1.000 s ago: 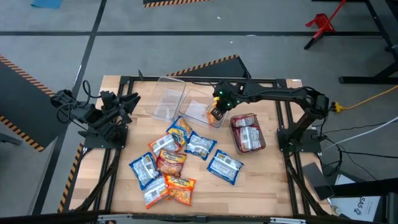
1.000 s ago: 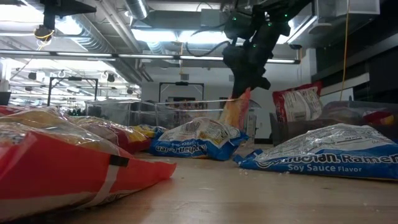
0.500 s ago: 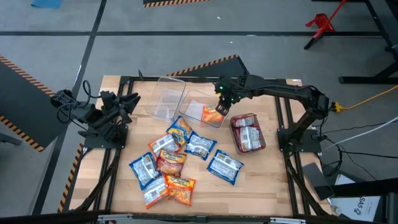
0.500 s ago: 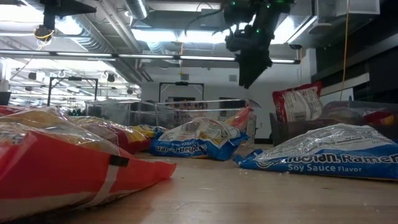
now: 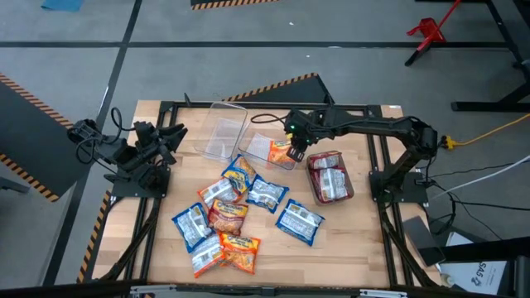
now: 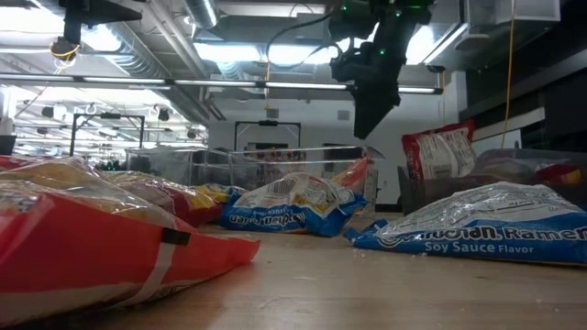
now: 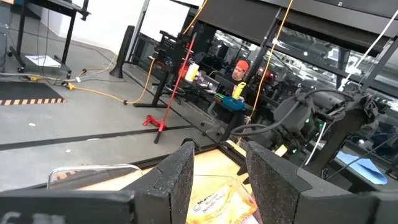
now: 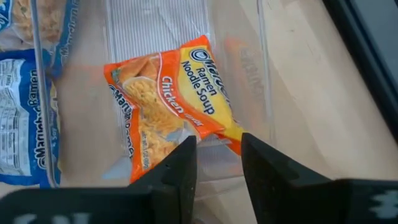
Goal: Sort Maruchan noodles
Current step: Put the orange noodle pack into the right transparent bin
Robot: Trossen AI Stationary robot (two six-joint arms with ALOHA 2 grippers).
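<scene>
orange packet (image 8: 169,107) in clear bin (image 8: 261,93)

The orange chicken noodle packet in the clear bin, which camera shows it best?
The right wrist view: the orange packet is in the middle of the picture, label readable, lying in the clear bin. The high view shows it small beside the right hand; the low view only a corner.

The right arm reaches from its base at the bench's right edge across toward the middle of the far side, elbow bent, wrist angled down. Its right pincer (image 5: 295,145) hangs in the air, fingers (image 8: 180,168) parted with nothing between them. The left arm sits folded at the bench's left edge, its left pincer (image 5: 170,136) fingers (image 7: 177,177) apart.
</scene>
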